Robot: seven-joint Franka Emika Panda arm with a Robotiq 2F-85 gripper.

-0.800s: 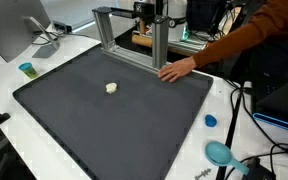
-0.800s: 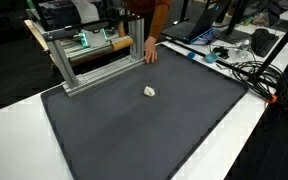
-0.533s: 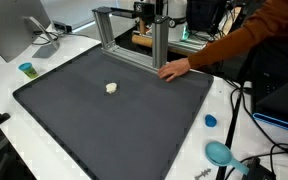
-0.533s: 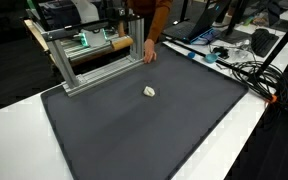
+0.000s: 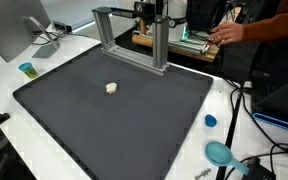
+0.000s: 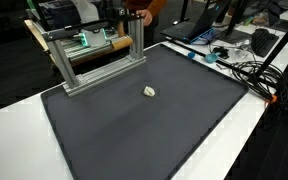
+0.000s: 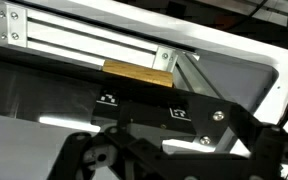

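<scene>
Hand (image 7: 164, 142) stood wide, holding nothing | tan wooden block (image 7: 139, 73) hung just ahead of it from the frame's black crossbar, above the silver aluminium frame rail (image 7: 84, 45), long axis along the rail | small pale lump (image 5: 111, 88) sat well apart on the black mat (image 5: 74, 125).

Mat (image 5: 114, 125): dark grey, matt, fine-textured; rubber or cloth, cannot tell.
Tabletop (image 5: 2, 92): white, smooth, faint sheen.
Frame (image 5: 160, 45), along mat's far edge: silver metal, satin brushed finish, slotted profile.
Bracket (image 7: 166, 58) on frame, wrist view: bright metal, screw-fixed.
Block (image 7: 137, 73): bare wood, light tan, matt.
Lump (image 6: 150, 92): off-white, dull, uneven surface.
Cap (image 5: 210, 121), scoop (image 5: 218, 152), near tabletop edge: blue and teal plastic, smooth.
Cables (image 6: 252, 72): black, rubbery sheath.
</scene>
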